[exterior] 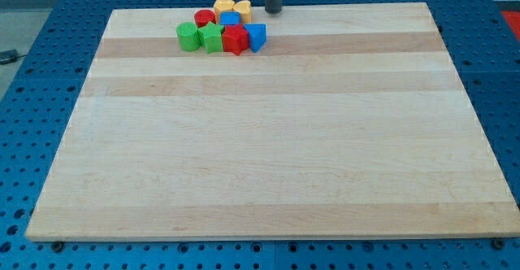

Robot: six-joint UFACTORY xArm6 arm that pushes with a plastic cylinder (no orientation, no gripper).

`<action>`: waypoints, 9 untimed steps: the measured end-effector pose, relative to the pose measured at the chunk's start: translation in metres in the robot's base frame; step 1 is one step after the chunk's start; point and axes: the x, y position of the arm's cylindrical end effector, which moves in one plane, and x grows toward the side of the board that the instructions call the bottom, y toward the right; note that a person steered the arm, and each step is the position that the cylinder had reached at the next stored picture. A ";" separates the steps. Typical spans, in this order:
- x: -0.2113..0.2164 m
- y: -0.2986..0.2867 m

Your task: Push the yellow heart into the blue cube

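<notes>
My tip (273, 11) is hovering bare at the board's top edge, with no pincer and nothing held, just to the view's right of the yellow heart (243, 9). The heart is sitting in the crowded cluster, apparently already touching the blue cube (231, 19). It is probably light, rigid and slippery, so I am favouring a centred push on its right flank

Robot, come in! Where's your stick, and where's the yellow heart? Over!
My tip at the view's top, just right of the cluster. Yellow heart nearest the tip, blue cube right beside it. Nothing between them.
</notes>
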 end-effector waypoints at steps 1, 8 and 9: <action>0.000 -0.016; 0.017 -0.020; 0.011 0.043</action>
